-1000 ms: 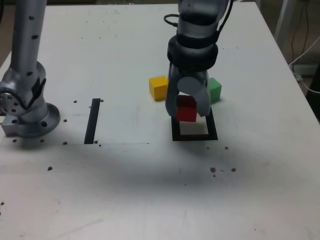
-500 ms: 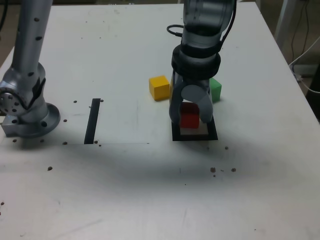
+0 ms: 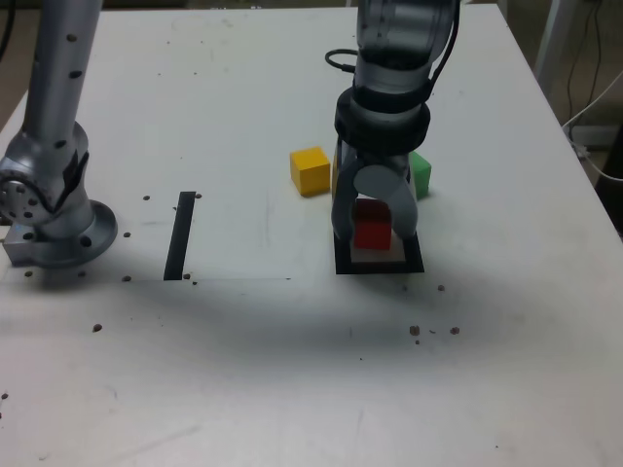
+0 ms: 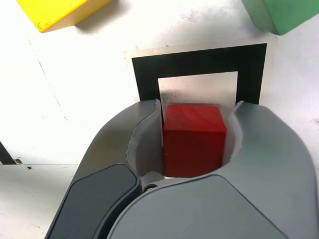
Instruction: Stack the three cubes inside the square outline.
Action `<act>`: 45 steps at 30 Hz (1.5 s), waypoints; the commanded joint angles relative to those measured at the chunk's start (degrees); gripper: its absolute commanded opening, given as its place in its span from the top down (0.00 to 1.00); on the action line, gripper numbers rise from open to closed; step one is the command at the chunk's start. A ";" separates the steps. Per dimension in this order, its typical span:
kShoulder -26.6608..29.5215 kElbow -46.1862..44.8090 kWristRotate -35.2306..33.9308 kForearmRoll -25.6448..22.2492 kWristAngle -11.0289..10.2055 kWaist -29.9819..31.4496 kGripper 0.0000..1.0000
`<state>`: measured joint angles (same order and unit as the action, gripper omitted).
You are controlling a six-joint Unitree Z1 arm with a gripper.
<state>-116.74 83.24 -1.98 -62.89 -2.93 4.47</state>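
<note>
Red cube between the jaws, over the square

The gripper [image 3: 375, 235] has its jaws around the red cube [image 4: 194, 142]; whether they grip it or stand slightly loose, I cannot tell. The cube sits low between the fingertips, within the border of the black square outline [image 4: 199, 60] as both views show it; whether it touches the white centre is unclear. Part of the frame shows past the fingertips.

Near the gripper, outside the frame, lie the yellow cube [image 3: 310, 171] and the green cube [image 3: 421, 176], one toward each side. Bare table [image 3: 243, 379] opens between the gripper and the black strip [image 3: 180, 235], well apart toward the exterior view's left.
</note>
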 commanded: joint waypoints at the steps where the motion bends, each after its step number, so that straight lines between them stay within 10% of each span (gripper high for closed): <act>1: -0.05 -0.40 0.13 0.36 0.15 -0.23 0.24; 13: 2.03 -1.68 0.13 0.74 -0.34 -0.25 0.03; 45: 12.38 -12.62 1.47 -1.26 -4.08 -18.69 0.02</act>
<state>-103.50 70.76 -0.68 -64.35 -6.98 -13.96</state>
